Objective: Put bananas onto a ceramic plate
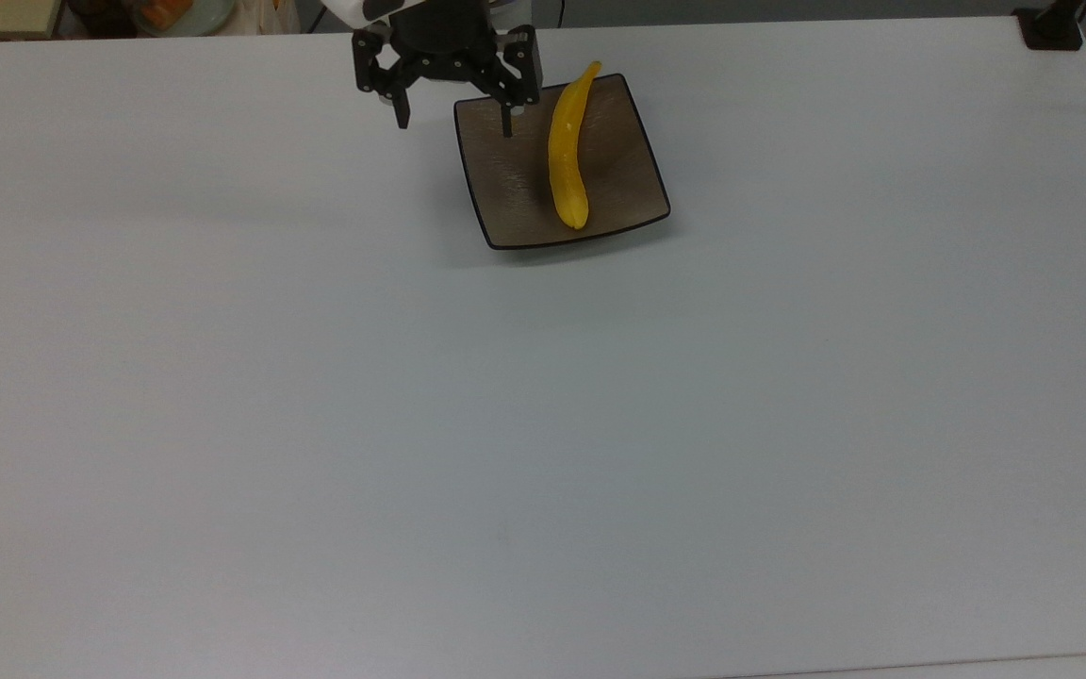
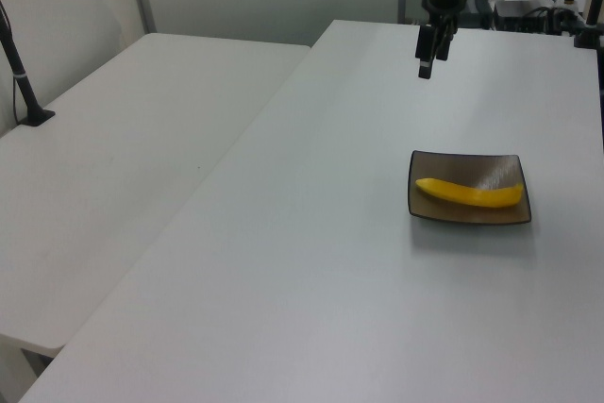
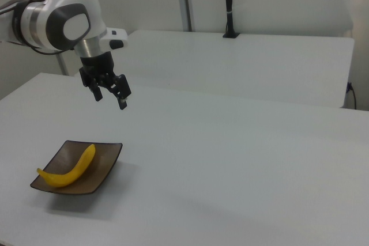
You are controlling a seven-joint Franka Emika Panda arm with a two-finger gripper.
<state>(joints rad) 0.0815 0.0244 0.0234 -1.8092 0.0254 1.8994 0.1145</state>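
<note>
Banana [image 1: 566, 151] lies across the square ceramic plate [image 1: 501, 174] on the white surface [image 1: 543, 424]. Gripper [image 1: 453, 121] hangs above, jaws wide and empty; retreating straight upward avoids nudging it.

Obstacles on my table [image 1: 543, 424]: one ceramic plate [image 1: 505, 179] near the top view's far edge, carrying the banana [image 1: 567, 151], whose tip overhangs the far rim. My gripper [image 1: 453, 123] hangs spread and empty above the plate's far-left corner. Remaining tabletop: open, passable on every side.
</note>
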